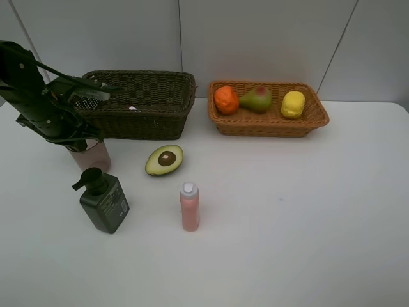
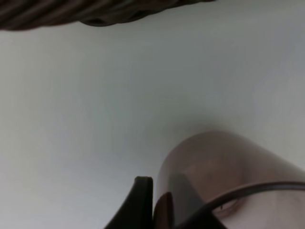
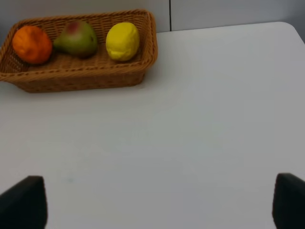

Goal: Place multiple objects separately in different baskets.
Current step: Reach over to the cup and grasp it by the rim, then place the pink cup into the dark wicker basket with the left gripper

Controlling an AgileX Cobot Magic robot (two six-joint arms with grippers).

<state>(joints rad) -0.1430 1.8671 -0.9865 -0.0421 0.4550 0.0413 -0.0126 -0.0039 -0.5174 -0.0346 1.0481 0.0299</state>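
My left gripper (image 1: 86, 142) is shut on the rim of the translucent pink cup (image 1: 91, 157), which stands on the table in front of the dark green-brown basket (image 1: 160, 121). In the left wrist view one black finger (image 2: 138, 200) lies outside the cup (image 2: 224, 171) wall and the other shows dimly through it. The avocado half (image 1: 164, 160), the dark green pump bottle (image 1: 103, 201) and the small pink bottle (image 1: 190, 206) stand on the table. The orange-tan basket (image 1: 268, 125) holds the orange (image 1: 226, 100), pear (image 1: 256, 99) and lemon (image 1: 293, 104). My right gripper (image 3: 155, 205) is open over bare table.
A small white thing (image 1: 132, 108) lies inside the dark basket. The table's back edge (image 3: 295, 33) runs near the orange-tan basket (image 3: 76, 76). White wall panels stand behind both baskets. The right arm does not show in the high view.
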